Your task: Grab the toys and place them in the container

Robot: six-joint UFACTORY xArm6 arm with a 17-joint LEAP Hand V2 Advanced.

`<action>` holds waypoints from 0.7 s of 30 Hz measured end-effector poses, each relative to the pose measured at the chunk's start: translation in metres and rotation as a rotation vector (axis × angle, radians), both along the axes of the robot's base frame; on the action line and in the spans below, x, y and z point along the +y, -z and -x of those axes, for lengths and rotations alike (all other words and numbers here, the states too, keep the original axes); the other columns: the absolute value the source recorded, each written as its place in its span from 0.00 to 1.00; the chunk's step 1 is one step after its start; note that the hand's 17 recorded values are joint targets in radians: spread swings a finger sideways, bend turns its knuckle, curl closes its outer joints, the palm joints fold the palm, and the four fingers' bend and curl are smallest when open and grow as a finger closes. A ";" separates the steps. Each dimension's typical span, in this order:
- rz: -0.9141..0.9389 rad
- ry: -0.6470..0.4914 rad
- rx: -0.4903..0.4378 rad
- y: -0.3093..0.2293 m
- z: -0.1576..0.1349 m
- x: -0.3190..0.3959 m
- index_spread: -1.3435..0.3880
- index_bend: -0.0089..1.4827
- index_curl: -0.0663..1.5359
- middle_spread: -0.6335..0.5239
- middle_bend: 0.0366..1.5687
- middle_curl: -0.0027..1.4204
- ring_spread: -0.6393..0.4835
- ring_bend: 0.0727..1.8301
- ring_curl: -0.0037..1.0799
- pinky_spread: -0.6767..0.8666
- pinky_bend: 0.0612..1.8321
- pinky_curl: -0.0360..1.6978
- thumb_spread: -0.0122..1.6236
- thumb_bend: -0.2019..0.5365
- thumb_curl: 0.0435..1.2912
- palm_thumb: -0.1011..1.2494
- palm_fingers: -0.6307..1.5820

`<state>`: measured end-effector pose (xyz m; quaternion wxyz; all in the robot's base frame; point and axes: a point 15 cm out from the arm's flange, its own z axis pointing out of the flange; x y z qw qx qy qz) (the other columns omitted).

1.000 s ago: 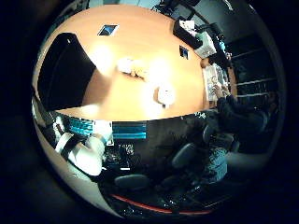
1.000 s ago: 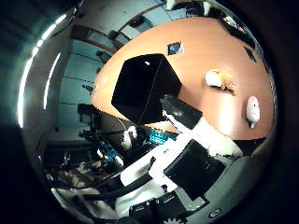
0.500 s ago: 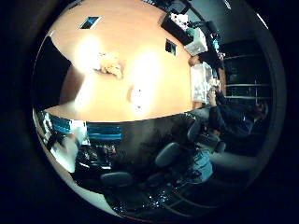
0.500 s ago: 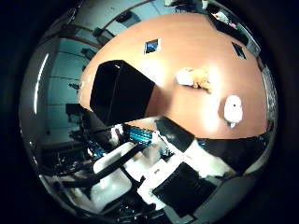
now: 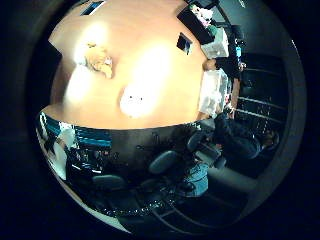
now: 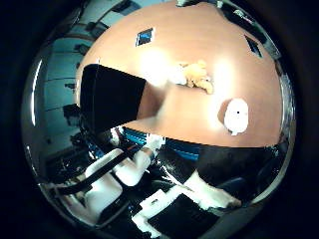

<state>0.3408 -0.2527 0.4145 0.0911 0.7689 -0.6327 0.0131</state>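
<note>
Your hand (image 6: pixel 199 199) hung off the edge of the wooden table (image 6: pixel 199 59), well apart from both toys; you couldn't tell its finger state. The white toy (image 6: pixel 236 115) lay near the table's edge, the tan plush toy (image 6: pixel 198 75) farther in. The black container (image 6: pixel 112 97) sat beside them, its contents unseen.

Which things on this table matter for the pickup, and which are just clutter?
Job:
- white toy
- tan plush toy
- black container

Lying about:
- white boxes at the table's far edge
- dark square insets in the tabletop
</note>
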 end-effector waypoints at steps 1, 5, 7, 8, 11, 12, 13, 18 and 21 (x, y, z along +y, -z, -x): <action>-0.004 0.003 0.007 0.005 -0.004 0.002 0.56 0.12 0.22 0.56 0.10 0.23 0.74 0.11 0.20 0.68 0.19 0.17 0.65 0.24 0.18 0.45 0.33; -0.007 0.000 0.014 0.021 -0.024 0.010 0.57 0.11 0.22 0.57 0.10 0.23 0.74 0.10 0.21 0.68 0.18 0.18 0.65 0.24 0.18 0.44 0.33; -0.004 0.003 0.008 0.027 -0.033 0.011 0.57 0.11 0.21 0.57 0.10 0.23 0.74 0.10 0.22 0.68 0.18 0.18 0.65 0.24 0.18 0.44 0.33; -0.003 0.006 0.007 0.031 -0.037 0.012 0.57 0.11 0.21 0.57 0.10 0.23 0.74 0.10 0.22 0.68 0.18 0.18 0.65 0.24 0.18 0.44 0.33; -0.007 0.010 0.013 0.045 -0.050 0.017 0.58 0.11 0.21 0.57 0.10 0.23 0.74 0.10 0.22 0.68 0.18 0.19 0.65 0.24 0.18 0.44 0.33; -0.008 0.014 0.017 0.050 -0.053 0.019 0.58 0.11 0.21 0.57 0.10 0.23 0.74 0.10 0.23 0.68 0.18 0.19 0.65 0.24 0.18 0.44 0.32; -0.010 0.016 0.018 0.057 -0.059 0.020 0.58 0.11 0.21 0.57 0.10 0.23 0.74 0.10 0.23 0.68 0.17 0.19 0.65 0.24 0.18 0.44 0.32; -0.013 0.032 0.016 0.083 -0.080 0.020 0.59 0.11 0.21 0.58 0.10 0.23 0.74 0.10 0.24 0.68 0.17 0.19 0.65 0.24 0.18 0.43 0.32; -0.010 0.045 0.001 0.096 -0.092 0.016 0.59 0.11 0.21 0.58 0.10 0.23 0.74 0.10 0.24 0.68 0.17 0.19 0.65 0.24 0.18 0.43 0.32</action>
